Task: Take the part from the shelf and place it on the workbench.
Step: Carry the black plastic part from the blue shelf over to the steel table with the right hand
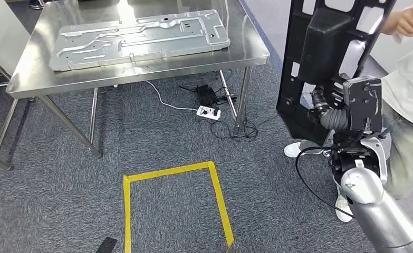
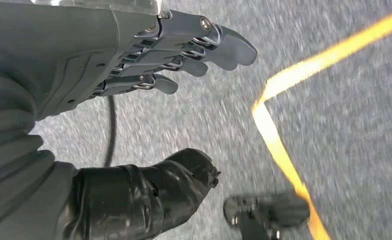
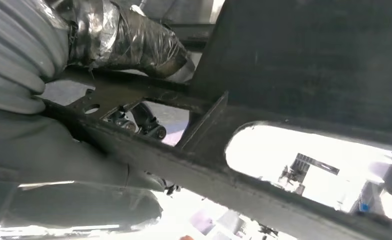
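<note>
Right hand (image 1: 328,113) raised, gripping; left hand (image 2: 133,65) hanging, fingers (image 2: 204,50) spread.

workbench (image 1: 141,71): bare steel, smooth and brightly reflective, on thin metal legs
stamped panel (image 1: 141,37): pale grey sheet metal, satin, pressed with ribs and holes
part (image 1: 320,63): black plastic frame, matt, with a slightly gritty look close up in the right wrist view
right arm (image 1: 375,211): silver metal shell, polished, with a dark plastic wrist block
right hand (image 1: 330,113): grey ribbed rubbery cover
left hand (image 2: 148,60): matt grey plastic fingers with small metal pins; thumb wrapped in glossy black tape
floor (image 1: 167,142): grey-blue carpet, rough, short pile
floor marking (image 1: 175,174): yellow tape, smooth
</note>
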`<action>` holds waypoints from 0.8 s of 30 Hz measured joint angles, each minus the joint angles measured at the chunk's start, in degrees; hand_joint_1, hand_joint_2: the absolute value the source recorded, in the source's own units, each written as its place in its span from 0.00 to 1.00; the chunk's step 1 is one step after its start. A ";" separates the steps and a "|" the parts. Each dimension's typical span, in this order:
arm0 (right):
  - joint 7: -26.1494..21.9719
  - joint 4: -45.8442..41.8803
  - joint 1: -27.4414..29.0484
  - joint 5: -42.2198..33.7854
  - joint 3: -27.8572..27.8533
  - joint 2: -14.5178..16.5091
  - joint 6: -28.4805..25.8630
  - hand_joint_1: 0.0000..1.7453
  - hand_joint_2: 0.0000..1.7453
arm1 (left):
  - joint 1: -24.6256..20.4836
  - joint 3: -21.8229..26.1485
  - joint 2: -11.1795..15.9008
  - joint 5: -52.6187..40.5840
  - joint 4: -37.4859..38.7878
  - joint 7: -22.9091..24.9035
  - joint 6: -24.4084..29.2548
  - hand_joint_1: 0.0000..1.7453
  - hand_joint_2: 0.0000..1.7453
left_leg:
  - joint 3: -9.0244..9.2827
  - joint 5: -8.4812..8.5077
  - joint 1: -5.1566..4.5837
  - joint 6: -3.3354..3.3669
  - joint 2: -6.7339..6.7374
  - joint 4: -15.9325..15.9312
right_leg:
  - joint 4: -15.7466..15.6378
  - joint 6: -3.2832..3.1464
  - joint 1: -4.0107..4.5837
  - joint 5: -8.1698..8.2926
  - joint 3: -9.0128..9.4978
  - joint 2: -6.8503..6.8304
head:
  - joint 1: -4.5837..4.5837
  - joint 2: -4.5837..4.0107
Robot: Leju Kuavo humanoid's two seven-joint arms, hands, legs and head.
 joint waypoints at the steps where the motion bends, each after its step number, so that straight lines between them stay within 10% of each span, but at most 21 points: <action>1: -0.16 0.03 -0.08 -0.03 0.00 -0.01 0.01 1.00 1.00 | -0.12 0.00 0.01 -0.01 0.00 -0.01 0.00 0.00 1.00 | 0.75 -0.13 0.24 0.09 0.00 -0.45 | 2.51 0.26 -0.10 -0.50 -1.36 -0.05 | 0.02 0.00; 4: -0.48 0.21 0.05 -0.15 0.00 -0.01 0.04 1.00 1.00 | -0.30 0.00 0.01 -0.02 0.01 -0.02 -0.01 0.00 1.00 | 2.21 -1.29 0.63 0.16 -0.03 -0.71 | 11.83 1.38 -0.71 -3.94 -7.97 -0.13 | 0.09 0.00; 6: -0.48 0.46 0.31 -0.25 0.00 -0.01 0.05 1.00 1.00 | -0.11 0.00 -0.01 -0.02 0.01 -0.02 -0.01 0.00 1.00 | 3.54 -2.47 0.93 -0.18 -0.13 -0.59 | 12.22 2.08 -1.30 -4.06 -10.32 -0.20 | 0.09 0.00; 9: -0.52 0.75 0.38 -0.29 0.00 0.02 0.05 1.00 1.00 | -0.05 0.00 -0.02 -0.02 0.00 -0.02 -0.02 0.00 1.00 | 5.58 -4.62 1.39 -1.25 -0.34 0.10 | 2.90 3.04 -2.05 3.45 -8.97 -0.36 | 0.21 0.00; 11: -0.55 0.92 0.38 -0.33 0.01 0.07 0.06 1.00 1.00 | -0.19 0.00 0.05 -0.02 0.01 -0.02 -0.06 0.00 1.00 | 5.82 -5.82 1.38 -2.22 -0.42 0.50 | -0.71 2.56 -2.05 5.97 -8.22 -0.40 | 0.39 0.00; 15: -0.54 1.09 0.45 -0.38 0.02 0.10 0.09 1.00 1.00 | -0.23 0.00 0.26 -0.01 0.01 0.00 -0.08 0.00 1.00 | 5.87 -6.65 1.48 -3.49 -0.19 2.07 | -0.79 0.23 -1.88 5.51 -7.50 -0.23 | 0.31 0.00; 20: -0.76 1.14 0.25 -0.45 0.02 0.11 0.28 1.00 1.00 | -0.38 -0.01 0.32 -0.02 0.01 0.01 -0.09 0.00 1.00 | -4.00 -11.38 1.57 -3.91 0.23 16.87 | -0.86 -1.01 -1.21 3.99 -5.67 -0.28 | 0.12 0.00; 22: -0.78 1.20 0.36 -0.52 0.02 0.11 0.29 1.00 1.00 | -0.17 -0.02 0.32 -0.02 0.01 0.02 -0.09 0.00 1.00 | -5.66 -9.78 1.34 -3.40 0.23 16.11 | -0.87 -1.23 -0.72 3.15 -4.55 -0.20 | 0.12 0.00; 24: -0.83 1.27 0.36 -0.57 0.02 0.12 0.29 1.00 1.00 | -0.15 -0.02 0.40 -0.02 0.01 0.02 -0.09 0.00 1.00 | -4.05 -4.11 0.68 -1.98 0.18 8.95 | -0.95 -1.32 -0.33 2.27 -3.32 -0.15 | 0.14 0.00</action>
